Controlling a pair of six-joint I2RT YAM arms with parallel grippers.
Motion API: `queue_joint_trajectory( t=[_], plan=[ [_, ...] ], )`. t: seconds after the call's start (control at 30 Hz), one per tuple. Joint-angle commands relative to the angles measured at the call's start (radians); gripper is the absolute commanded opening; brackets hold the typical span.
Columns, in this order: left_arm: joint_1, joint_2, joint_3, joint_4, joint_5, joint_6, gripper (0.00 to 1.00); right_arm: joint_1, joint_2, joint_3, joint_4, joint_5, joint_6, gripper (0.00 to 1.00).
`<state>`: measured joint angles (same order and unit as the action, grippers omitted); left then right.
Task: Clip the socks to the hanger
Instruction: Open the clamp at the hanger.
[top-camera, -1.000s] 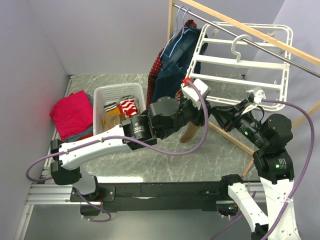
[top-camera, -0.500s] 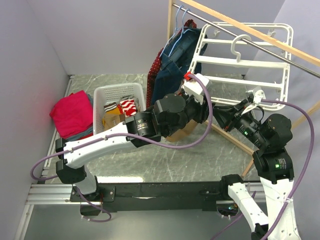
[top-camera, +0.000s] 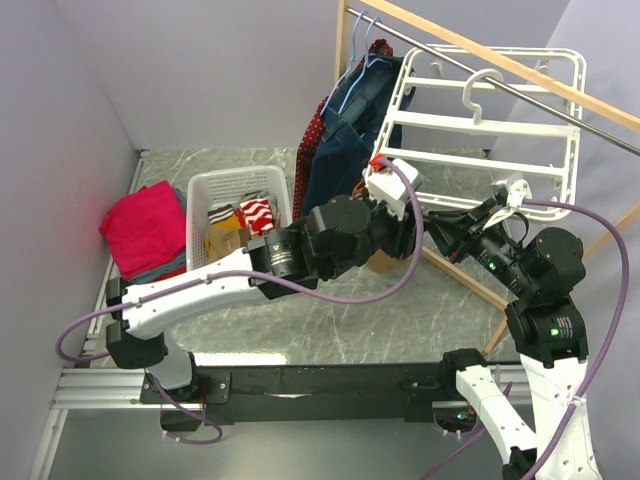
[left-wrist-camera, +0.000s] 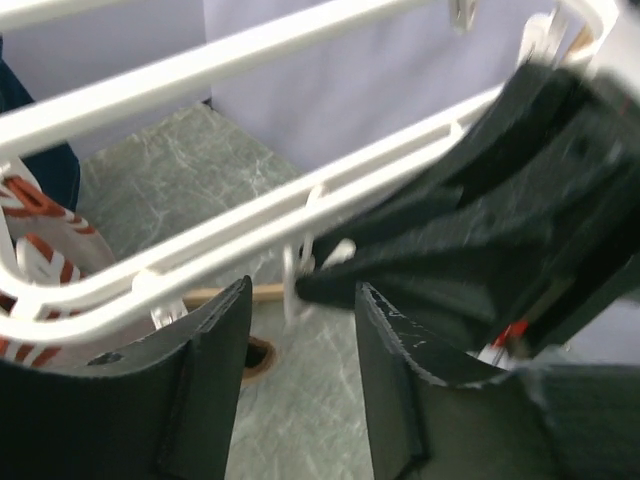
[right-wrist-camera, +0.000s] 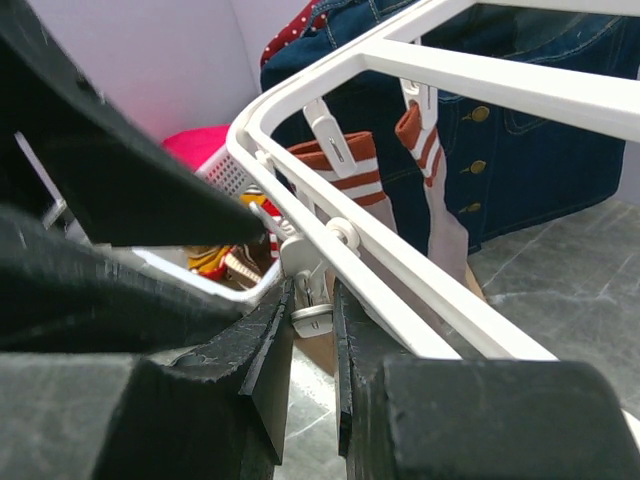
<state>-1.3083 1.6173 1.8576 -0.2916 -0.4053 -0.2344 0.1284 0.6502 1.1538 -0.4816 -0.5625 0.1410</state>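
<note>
The white hanger (top-camera: 482, 124) hangs from the rail at the back right. My right gripper (right-wrist-camera: 312, 300) is shut on a small white clip (right-wrist-camera: 322, 318) under the hanger's (right-wrist-camera: 480, 75) near rail. Two taupe socks with reddish-brown striped cuffs (right-wrist-camera: 338, 165) (right-wrist-camera: 421, 140) hang clipped further along. My left gripper (left-wrist-camera: 300, 300) is open and empty just under the frame (left-wrist-camera: 250, 52), facing the right gripper's black fingers (left-wrist-camera: 420, 255) and the clip (left-wrist-camera: 293, 290). A brown sock (top-camera: 381, 262) shows below the left wrist, its toe end hanging above the table (left-wrist-camera: 255, 355).
A white basket (top-camera: 232, 190) with more socks stands at the left, a folded pink cloth (top-camera: 143, 228) beside it. A navy garment (top-camera: 345, 140) on a light-blue hanger hangs by the wooden rack post (top-camera: 341, 40). The rack's wooden foot bar (top-camera: 470, 278) runs along the table.
My left arm barely moved. The brown sock under it shifted. The right arm has not moved.
</note>
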Motion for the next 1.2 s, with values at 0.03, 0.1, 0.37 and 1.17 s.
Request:
queue_joint_trajectory(
  t=[0.03, 0.1, 0.37, 1.17],
  plan=[
    [-0.005, -0.137, -0.155, 0.117, 0.065, 0.036, 0.54, 0.011, 0.011, 0.056, -0.032, -0.022, 0.045, 0.04],
    [-0.005, -0.172, -0.231, 0.181, 0.08, 0.084, 0.56, 0.011, 0.019, 0.07, -0.044, -0.022, 0.051, 0.04],
    [0.087, -0.26, -0.44, 0.426, 0.389, 0.105, 0.59, 0.011, 0.025, 0.092, -0.046, -0.103, 0.054, 0.04],
    [0.299, -0.154, -0.39, 0.551, 0.971, -0.079, 0.6, 0.011, 0.054, 0.095, -0.002, -0.226, 0.051, 0.03]
  ],
)
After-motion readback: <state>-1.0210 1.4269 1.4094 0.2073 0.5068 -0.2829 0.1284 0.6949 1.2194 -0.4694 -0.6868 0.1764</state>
